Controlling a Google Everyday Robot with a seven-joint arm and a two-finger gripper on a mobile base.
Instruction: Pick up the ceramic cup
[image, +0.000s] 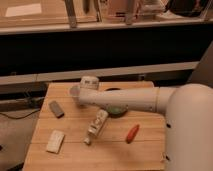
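Observation:
The ceramic cup (89, 81) is a small plain white cup standing near the back edge of the wooden table (75, 155). My white arm reaches in from the right across the table. Its end, with the gripper (75, 92), sits just right of the cup, very close to it. I cannot tell whether it touches the cup. The arm hides most of the green pan (118, 110), which lies behind and under it.
A white bottle with a label (97, 125) lies on its side mid-table. A red-orange item (132, 133) lies to its right. A dark grey block (56, 108) and a pale block (55, 141) sit at the left. A dark shelf front runs behind the table.

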